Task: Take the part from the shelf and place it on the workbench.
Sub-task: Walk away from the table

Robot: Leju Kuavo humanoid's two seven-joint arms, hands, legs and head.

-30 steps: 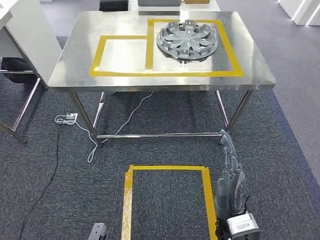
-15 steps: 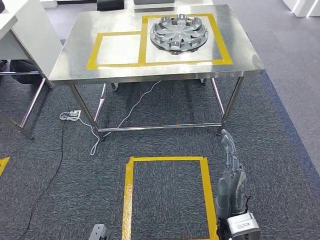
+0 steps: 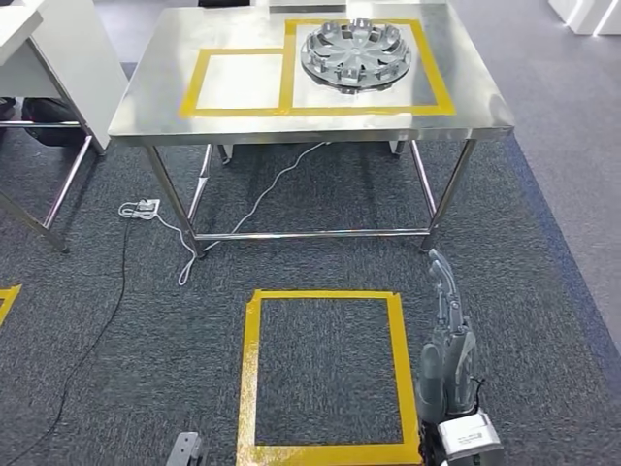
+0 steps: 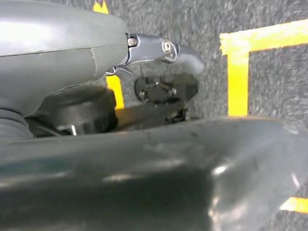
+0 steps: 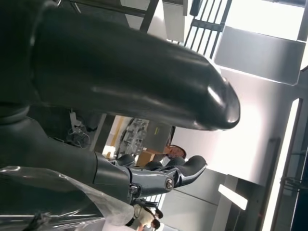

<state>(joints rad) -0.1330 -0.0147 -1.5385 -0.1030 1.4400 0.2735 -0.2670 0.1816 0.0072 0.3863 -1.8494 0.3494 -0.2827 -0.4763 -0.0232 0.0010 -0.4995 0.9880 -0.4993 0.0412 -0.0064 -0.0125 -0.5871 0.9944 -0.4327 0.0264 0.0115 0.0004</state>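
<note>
While the left hand (image 4: 109, 62) hangs over the carpet, empty as far as shows, and the part (image 3: 354, 52) lies on the bench (image 3: 147, 97), the right hand (image 3: 448, 340), fingers straight and empty, could clip the bench leg (image 3: 445, 194) if the robot turns close

The head view looks forward and steeply down from high on the robot, standing back from the counter (image 3: 147, 112) so its whole top lies toward the upper edge, with carpeted floor (image 3: 117, 359) and a yellow tape square (image 3: 249, 369) below it. The left wrist view sits right behind the left hand (image 4: 109, 67), close over the floor; it shares the carpet and yellow tape with the head view. The right wrist view, just behind the right hand (image 5: 120, 86), faces outward and upward at bright walls and dark frames across the room.
</note>
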